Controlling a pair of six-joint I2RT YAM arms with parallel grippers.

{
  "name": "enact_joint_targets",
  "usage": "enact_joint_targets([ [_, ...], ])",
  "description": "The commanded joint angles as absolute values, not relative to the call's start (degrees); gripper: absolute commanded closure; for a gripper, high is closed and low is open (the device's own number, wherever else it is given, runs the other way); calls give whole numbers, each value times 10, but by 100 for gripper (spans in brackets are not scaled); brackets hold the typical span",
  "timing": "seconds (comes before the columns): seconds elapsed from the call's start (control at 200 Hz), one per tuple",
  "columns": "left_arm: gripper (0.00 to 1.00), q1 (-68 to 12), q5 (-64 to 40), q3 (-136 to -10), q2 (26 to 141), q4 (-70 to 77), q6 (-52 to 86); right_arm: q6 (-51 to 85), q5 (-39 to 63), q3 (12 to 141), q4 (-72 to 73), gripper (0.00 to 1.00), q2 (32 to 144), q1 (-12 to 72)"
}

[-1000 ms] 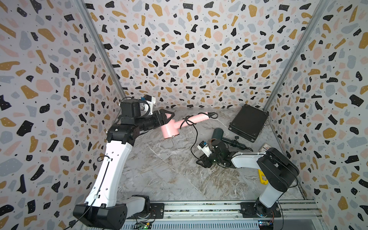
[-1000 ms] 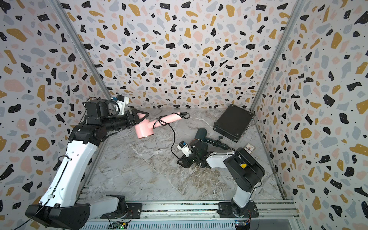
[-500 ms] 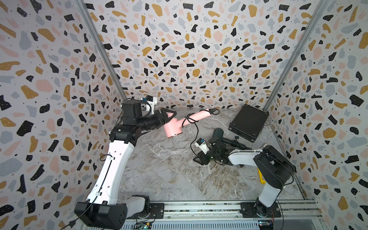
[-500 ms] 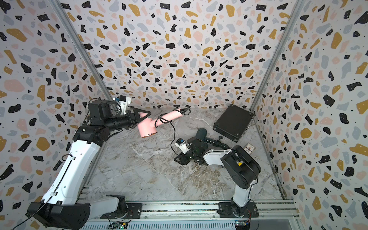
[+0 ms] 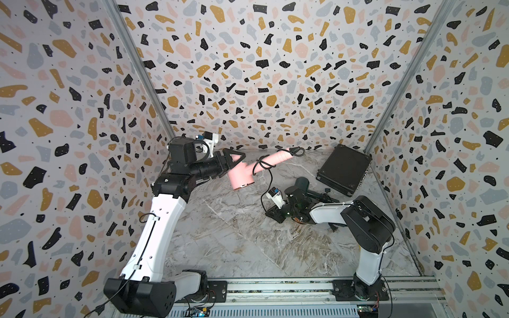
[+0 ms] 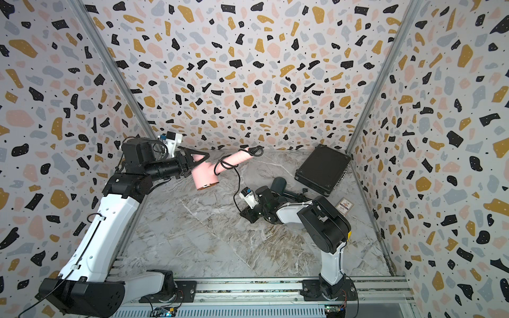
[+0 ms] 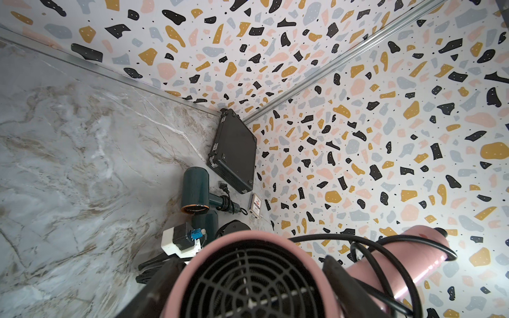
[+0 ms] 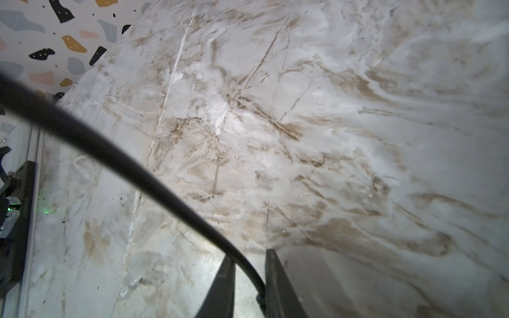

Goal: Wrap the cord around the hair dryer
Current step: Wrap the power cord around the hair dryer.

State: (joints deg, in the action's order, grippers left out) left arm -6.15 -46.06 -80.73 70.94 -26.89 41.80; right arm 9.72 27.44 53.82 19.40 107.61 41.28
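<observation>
Here we see the left arm [image 5: 165, 220] holding the pink hair dryer [image 5: 242, 176] in the air above the marble worktop [image 5: 234, 247], close to the back wall. The left jaws are clenched on the dryer's barrel. Its handle slants up and away toward the back wall, and its mouth faces down and forward. In the left wrist view we look straight at the barrel's black grille [image 7: 248, 286].

The cord [image 5: 270, 181] comes out of the handle's end, loops around the handle, then hangs down to the right arm [image 5: 327, 213], which reaches low over the worktop. In the right wrist view we find the cord running between the two fingers [image 8: 223, 286]. They stand close on either side of it, so the right jaws are grasping the cord.

Behind the right arm a dark green hair dryer [image 5: 301, 183] lies on the worktop. Just beside it, a black case [image 5: 344, 169] sits in the back corner. A small card [image 6: 344, 206] lies near the side wall.
</observation>
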Motion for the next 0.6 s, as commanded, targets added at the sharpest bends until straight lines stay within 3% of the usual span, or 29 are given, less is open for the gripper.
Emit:
enact_joint_targets([
  [0.0,100,-57,-487,-810,690,-219,425,92,265,537,173,89,1052,413],
  [0.195,100,-55,-473,-817,699,-260,389,67,240,512,109,100,1006,412],
  [0.405,100,-49,-420,-822,719,-295,352,72,229,466,73,100,928,410],
  [0.596,100,-44,-225,-784,728,-268,318,77,204,405,14,100,802,411],
])
